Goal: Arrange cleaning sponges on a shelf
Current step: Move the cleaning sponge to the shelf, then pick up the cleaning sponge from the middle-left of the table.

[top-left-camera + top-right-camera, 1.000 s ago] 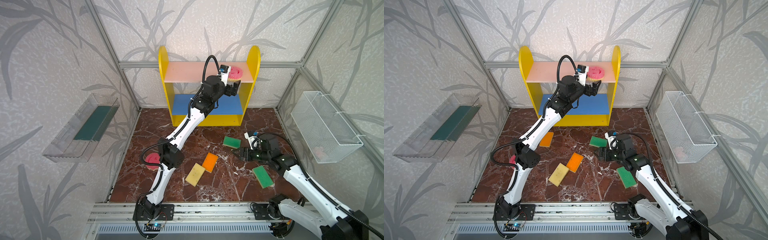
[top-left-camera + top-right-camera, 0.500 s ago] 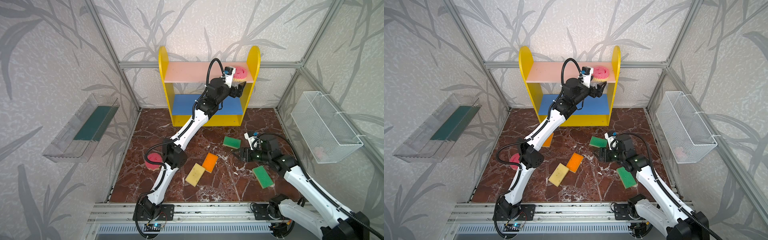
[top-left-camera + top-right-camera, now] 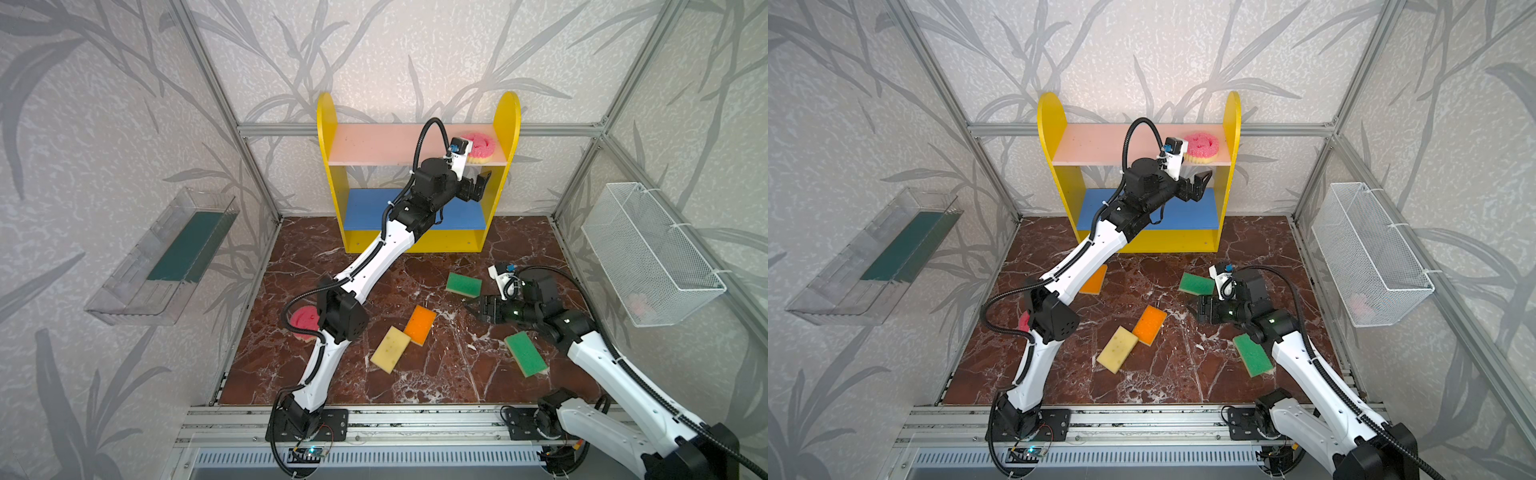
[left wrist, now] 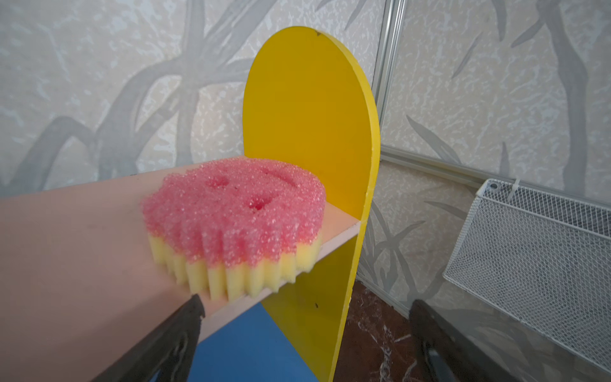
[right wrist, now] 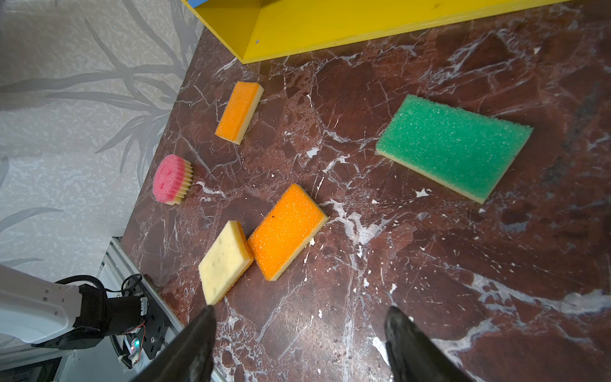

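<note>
Pink smiley sponge [image 3: 481,146]: 1 of 7, released on shelf [image 3: 374,145] upper board, upper centre of frame. I had withdrawn left gripper [image 3: 477,189], jaws apart, empty. Right gripper [image 3: 469,308] apart, idle. 6 floor sponges [image 3: 419,325] remained.

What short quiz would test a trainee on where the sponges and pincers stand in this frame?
1. True or false: the pink round sponge lies on the blue board of the shelf.
2. The left pincer is: A) shut on a sponge, B) open and empty, C) out of view.
3. How many green sponges lie on the floor?
Key: 1 false, it lies on the pale pink upper board; 2 B; 3 two.
</note>
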Motion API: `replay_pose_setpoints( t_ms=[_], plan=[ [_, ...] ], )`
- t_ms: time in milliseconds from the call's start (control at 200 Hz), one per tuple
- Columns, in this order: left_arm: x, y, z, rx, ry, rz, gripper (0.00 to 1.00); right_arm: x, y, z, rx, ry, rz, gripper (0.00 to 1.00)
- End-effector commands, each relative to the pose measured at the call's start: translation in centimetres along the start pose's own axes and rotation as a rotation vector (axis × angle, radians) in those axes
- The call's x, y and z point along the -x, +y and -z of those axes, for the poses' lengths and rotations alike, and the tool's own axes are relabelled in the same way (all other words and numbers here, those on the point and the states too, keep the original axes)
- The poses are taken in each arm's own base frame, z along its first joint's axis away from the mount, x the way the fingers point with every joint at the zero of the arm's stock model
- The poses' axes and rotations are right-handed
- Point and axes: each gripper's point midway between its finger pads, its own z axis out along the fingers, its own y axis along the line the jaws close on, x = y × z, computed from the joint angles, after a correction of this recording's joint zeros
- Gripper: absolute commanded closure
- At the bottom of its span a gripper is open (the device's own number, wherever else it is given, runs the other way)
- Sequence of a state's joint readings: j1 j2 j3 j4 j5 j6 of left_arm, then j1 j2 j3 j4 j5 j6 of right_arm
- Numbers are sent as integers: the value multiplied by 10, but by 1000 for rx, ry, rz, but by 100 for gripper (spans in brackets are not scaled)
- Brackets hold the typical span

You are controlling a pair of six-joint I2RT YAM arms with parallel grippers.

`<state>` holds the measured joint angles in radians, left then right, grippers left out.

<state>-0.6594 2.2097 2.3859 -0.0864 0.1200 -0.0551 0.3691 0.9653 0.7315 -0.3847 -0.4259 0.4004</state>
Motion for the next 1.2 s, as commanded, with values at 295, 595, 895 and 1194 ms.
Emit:
replay_pose_setpoints(
  t_ms=[295, 595, 895, 1194],
  plan=[
    [9, 22, 131, 198, 78, 149, 6, 6, 24, -5, -20, -22, 65, 21],
    [-69, 50, 261, 417, 355, 220, 11, -10, 35, -36, 4, 32, 88, 21],
    [-181, 124, 380, 829, 543, 462, 15, -8, 36, -77, 19, 90, 58, 22],
    [-271, 168, 433, 1065, 686, 631, 35, -11, 32, -113, 28, 171, 10, 29]
  ],
)
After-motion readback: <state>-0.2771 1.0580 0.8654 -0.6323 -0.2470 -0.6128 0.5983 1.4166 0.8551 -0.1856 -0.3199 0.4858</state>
